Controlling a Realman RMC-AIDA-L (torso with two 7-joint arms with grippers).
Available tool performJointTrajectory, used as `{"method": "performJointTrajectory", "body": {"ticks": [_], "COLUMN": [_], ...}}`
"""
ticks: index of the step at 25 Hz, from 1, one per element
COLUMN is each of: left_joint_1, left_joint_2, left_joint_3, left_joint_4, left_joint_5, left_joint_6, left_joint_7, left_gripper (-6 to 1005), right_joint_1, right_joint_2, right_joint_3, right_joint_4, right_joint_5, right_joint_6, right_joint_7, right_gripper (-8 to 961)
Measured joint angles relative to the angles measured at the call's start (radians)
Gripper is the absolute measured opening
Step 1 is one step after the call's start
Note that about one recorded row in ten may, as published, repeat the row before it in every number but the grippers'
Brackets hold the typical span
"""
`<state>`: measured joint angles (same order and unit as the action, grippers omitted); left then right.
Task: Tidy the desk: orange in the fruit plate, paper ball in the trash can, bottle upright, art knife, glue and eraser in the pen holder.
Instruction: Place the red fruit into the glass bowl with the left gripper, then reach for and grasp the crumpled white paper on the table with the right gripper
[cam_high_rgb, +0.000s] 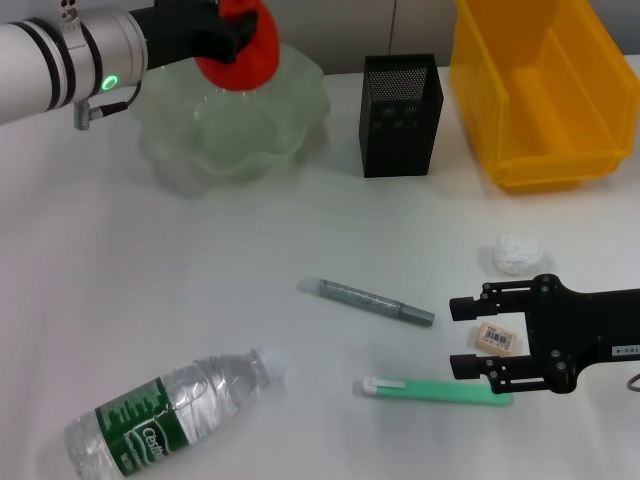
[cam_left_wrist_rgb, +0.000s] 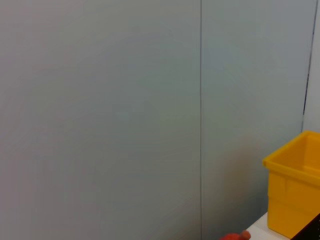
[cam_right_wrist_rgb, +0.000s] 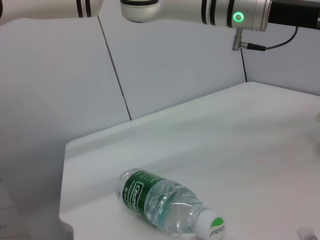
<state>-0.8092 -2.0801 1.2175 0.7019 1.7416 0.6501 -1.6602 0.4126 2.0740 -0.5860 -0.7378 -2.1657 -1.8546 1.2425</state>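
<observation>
While the left gripper (cam_high_rgb: 232, 35) clamped the orange (cam_high_rgb: 243, 48) over the plate (cam_high_rgb: 235, 125), the right gripper's (cam_high_rgb: 467, 337) spread fingers flanked the eraser (cam_high_rgb: 497, 338)

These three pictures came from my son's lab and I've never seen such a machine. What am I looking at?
It is a robot with two arms, tidying a desk. The big picture looks down from its head; the other two come from cameras on its wrists. The left gripper holds an orange over the pale green fruit plate. The right gripper is open, its fingers either side of an eraser. On the table lie a fallen bottle, a grey pen-like stick, a green knife and a paper ball. Behind stand a black pen holder and a yellow bin.
</observation>
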Motion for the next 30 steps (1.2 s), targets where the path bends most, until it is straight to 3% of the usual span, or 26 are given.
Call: {"method": "performJointTrajectory", "body": {"ticks": [3, 13, 16, 19, 21, 23, 26, 30], "left_joint_1": [0.000, 0.016, 0.050, 0.109, 0.140, 0.193, 0.235, 0.305], "left_joint_2": [0.000, 0.002, 0.009, 0.019, 0.022, 0.030, 0.042, 0.083], "left_joint_3": [0.003, 0.000, -0.008, -0.031, -0.058, -0.115, -0.149, -0.158], "left_joint_4": [0.000, 0.009, 0.047, 0.109, 0.134, 0.155, 0.154, 0.141], "left_joint_5": [0.000, 0.000, -0.015, -0.055, -0.060, -0.060, -0.057, -0.054], "left_joint_6": [-0.003, 0.005, 0.087, 0.274, 0.388, 0.596, 0.744, 0.959], "left_joint_7": [0.003, 0.008, 0.017, 0.062, 0.093, 0.160, 0.206, 0.251], "left_gripper": [166, 563, 689, 826, 834, 843, 855, 859], "right_joint_1": [0.000, 0.007, 0.009, 0.009, 0.009, 0.011, 0.015, 0.018], "right_joint_2": [0.000, 0.000, 0.000, 0.000, 0.000, 0.000, 0.000, 0.000], "right_joint_3": [0.000, 0.000, 0.000, 0.002, 0.004, 0.004, 0.007, 0.007], "right_joint_4": [0.000, 0.000, 0.000, -0.001, -0.004, -0.007, -0.013, -0.049], "right_joint_5": [0.000, 0.000, 0.000, 0.001, 0.004, 0.005, 0.006, 0.006], "right_joint_6": [0.000, 0.000, 0.001, 0.001, 0.001, 0.001, 0.001, -0.002], "right_joint_7": [0.000, 0.000, 0.000, 0.000, 0.000, 0.005, 0.010, 0.045], "right_gripper": [661, 662, 663, 663, 663, 663, 662, 662]}}
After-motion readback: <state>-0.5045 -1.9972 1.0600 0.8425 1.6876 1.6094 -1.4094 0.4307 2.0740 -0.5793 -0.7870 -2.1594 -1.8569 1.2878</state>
